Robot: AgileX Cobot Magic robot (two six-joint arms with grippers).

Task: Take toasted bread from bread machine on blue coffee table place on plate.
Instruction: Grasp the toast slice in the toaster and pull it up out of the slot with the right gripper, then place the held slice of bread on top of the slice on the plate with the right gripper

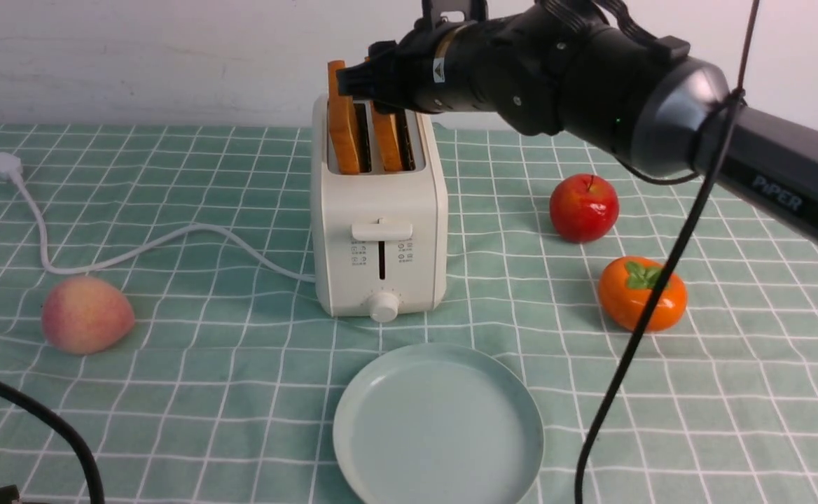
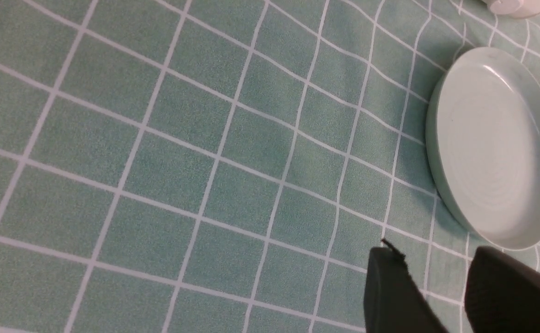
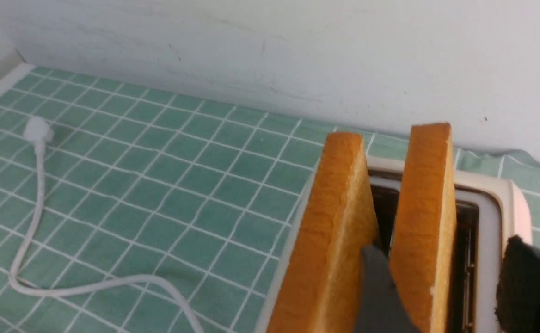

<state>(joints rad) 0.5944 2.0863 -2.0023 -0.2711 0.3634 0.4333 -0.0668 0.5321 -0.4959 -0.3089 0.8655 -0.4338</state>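
The cream-white bread machine (image 1: 381, 231) stands mid-table on the teal grid cloth (image 1: 171, 392). Two slices of toasted bread stand upright in its slots: the left slice (image 1: 344, 126) and the right slice (image 1: 386, 143). My right gripper (image 1: 374, 84) is open over the slots. In the right wrist view (image 3: 443, 249) one finger sits between the slices and the other is over the toaster's right side, so the right slice (image 3: 425, 208) lies between them, not clamped. The plate (image 1: 437, 427) lies empty in front of the toaster. My left gripper (image 2: 436, 252) is open and empty, low over the cloth beside the plate (image 2: 496, 148).
A red apple (image 1: 584, 208) and an orange persimmon (image 1: 641, 294) lie right of the toaster, and a peach (image 1: 87, 315) lies at the left. The white power cord (image 1: 136, 248) runs left to its plug (image 1: 6, 164). A black cable (image 1: 661, 280) hangs from my right arm. A wall stands behind.
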